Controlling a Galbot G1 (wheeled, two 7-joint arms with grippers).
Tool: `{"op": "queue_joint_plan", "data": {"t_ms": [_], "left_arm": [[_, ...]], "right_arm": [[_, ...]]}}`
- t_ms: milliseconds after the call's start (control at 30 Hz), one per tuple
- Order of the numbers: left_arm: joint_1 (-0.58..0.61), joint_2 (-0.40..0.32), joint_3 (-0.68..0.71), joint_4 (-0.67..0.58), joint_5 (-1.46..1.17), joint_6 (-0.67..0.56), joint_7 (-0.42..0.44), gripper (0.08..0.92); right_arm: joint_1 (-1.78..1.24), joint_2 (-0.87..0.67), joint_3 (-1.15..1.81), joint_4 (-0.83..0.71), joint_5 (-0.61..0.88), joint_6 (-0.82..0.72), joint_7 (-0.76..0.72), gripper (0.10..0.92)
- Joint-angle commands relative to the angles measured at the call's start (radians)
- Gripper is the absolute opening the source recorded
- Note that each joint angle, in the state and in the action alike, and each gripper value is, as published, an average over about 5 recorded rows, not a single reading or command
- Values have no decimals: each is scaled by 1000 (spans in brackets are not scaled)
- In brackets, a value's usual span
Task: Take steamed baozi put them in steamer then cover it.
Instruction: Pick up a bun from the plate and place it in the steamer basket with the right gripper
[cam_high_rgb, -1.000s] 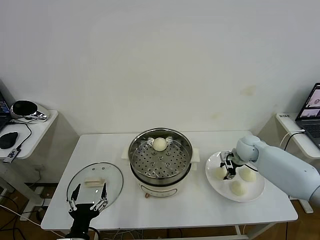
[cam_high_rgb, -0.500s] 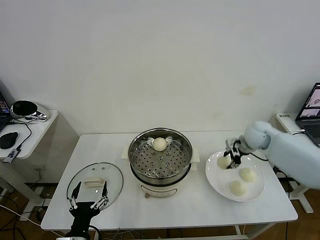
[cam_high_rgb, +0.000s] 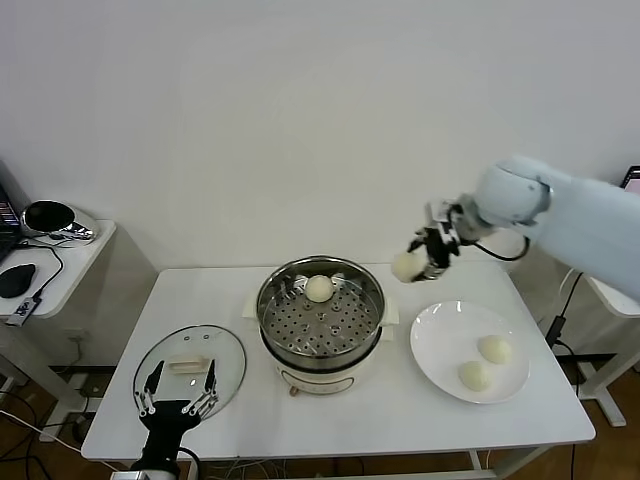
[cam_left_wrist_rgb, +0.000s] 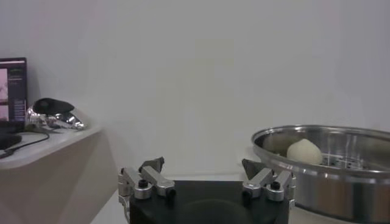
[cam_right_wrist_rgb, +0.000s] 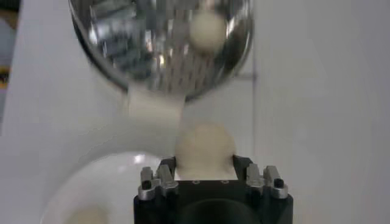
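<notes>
The left gripper (cam_high_rgb: 178, 395) waits with fingers spread wide at the table's near edge, over the glass lid (cam_high_rgb: 190, 367). The steamer (cam_high_rgb: 321, 311) holds one bun (cam_high_rgb: 319, 288) on its tray. The right gripper (cam_high_rgb: 422, 258) is raised right of the steamer, clamped on a bun (cam_high_rgb: 407, 266). Two buns (cam_high_rgb: 484, 362) lie on the plate (cam_high_rgb: 440, 340).

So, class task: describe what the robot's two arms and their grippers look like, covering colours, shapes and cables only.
The right arm has a smooth, rounded pale blue-white shell with a ball-like wrist joint and a thin black cable looping beneath it. Its right gripper is black with small silver finger mounts. The left gripper is also a black block, carrying silver-grey metal fingers with black screws; its arm is barely visible.
</notes>
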Motion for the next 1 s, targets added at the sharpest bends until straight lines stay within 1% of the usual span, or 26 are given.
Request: {"op": "queue_joint_plan", "data": {"t_ms": [33, 167, 333, 667, 1000], "left_arm": [[-5, -7, -2, -2, 1, 0, -2, 823], [-10, -16, -6, -12, 1, 2, -3, 823], [-10, -20, -8, -16, 2, 2, -3, 823], [-12, -23, -9, -16, 1, 0, -4, 823], [-19, -22, -5, -12, 0, -2, -4, 823]], "right_arm": [[39, 292, -101, 11, 273, -182, 178, 602], [-44, 369, -104, -61, 260, -192, 203, 602], [-125, 425, -99, -153, 209, -191, 209, 602], [-220, 485, -70, -278, 145, -186, 208, 602], [-275, 526, -50, -351, 119, -168, 224, 602]]}}
